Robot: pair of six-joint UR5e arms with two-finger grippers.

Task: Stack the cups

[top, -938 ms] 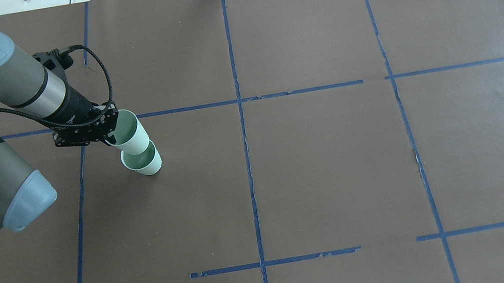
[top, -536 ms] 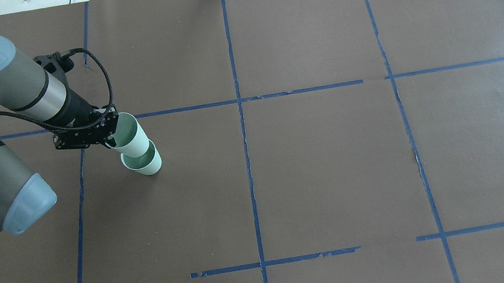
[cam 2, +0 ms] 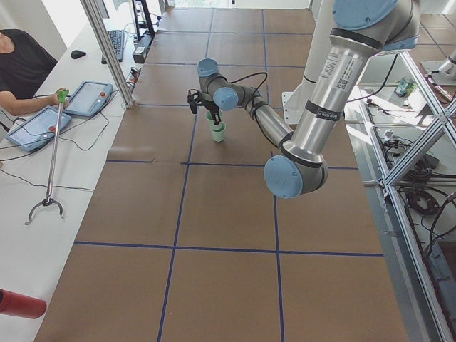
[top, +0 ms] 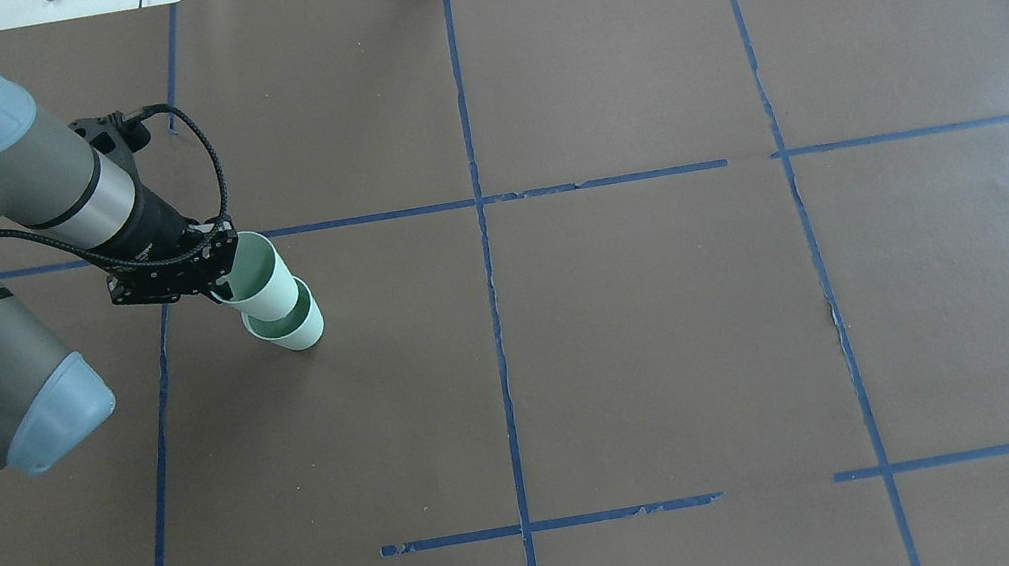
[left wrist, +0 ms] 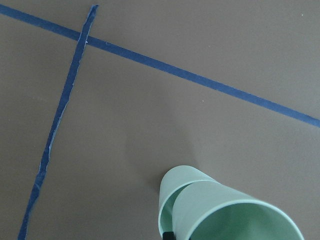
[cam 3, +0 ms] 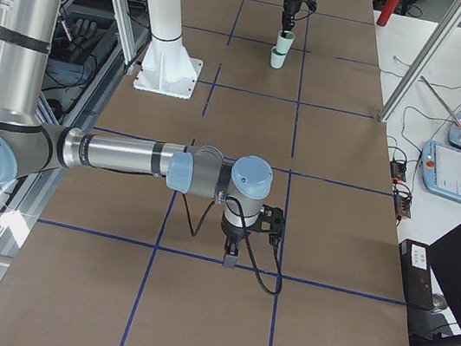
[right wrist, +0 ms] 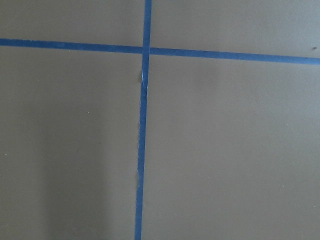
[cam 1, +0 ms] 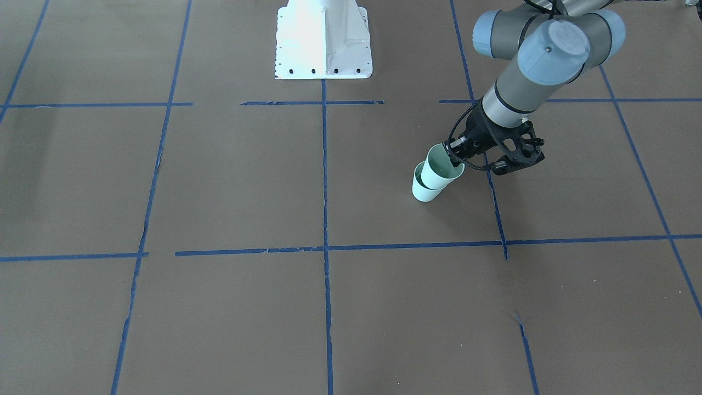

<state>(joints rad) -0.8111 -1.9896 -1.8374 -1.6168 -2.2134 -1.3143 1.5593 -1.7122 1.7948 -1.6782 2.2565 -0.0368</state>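
Two pale mint-green cups stand left of the table's middle. The lower cup (top: 300, 332) stands upright on the brown paper. My left gripper (top: 221, 285) is shut on the rim of the upper cup (top: 264, 279), which is tilted with its base partly inside the lower cup. Both show in the front view, the upper cup (cam 1: 442, 169) over the lower cup (cam 1: 422, 191), with the left gripper (cam 1: 455, 159) on the rim. The left wrist view shows the held cup (left wrist: 235, 215) overlapping the lower cup (left wrist: 172, 186). My right gripper (cam 3: 230, 259) hangs over a tape crossing; I cannot tell its state.
Blue tape lines (top: 486, 255) divide the brown paper into a grid. The white robot base plate (cam 1: 323, 41) sits at the robot's edge. An operator with tablets (cam 2: 35, 125) and a grabber stick sits beyond the far edge.
My left gripper has lowered the held cup a little, so it sits deeper in the lower cup. The lower cup has not moved.
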